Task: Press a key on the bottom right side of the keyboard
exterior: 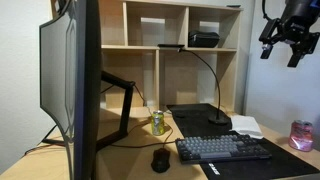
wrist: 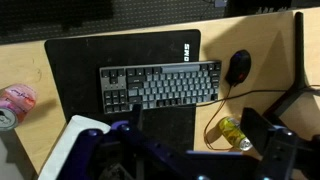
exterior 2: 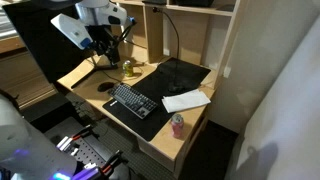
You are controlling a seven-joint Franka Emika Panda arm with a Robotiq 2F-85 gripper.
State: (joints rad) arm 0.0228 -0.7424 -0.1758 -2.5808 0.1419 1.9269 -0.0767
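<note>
Keyboard (wrist: 160,84) lies on black mat (wrist: 70,70); fingers (exterior: 296,55) hang apart, well above.

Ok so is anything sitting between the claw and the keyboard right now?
Nothing visible. The claw hangs high above the desk, and the wrist view shows the keyboard lying uncovered on the black mat. The mouse and the can sit beside it, off the keys.

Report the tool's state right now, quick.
The tool: open, holding nothing, up in the air and not touching the keyboard.
</note>
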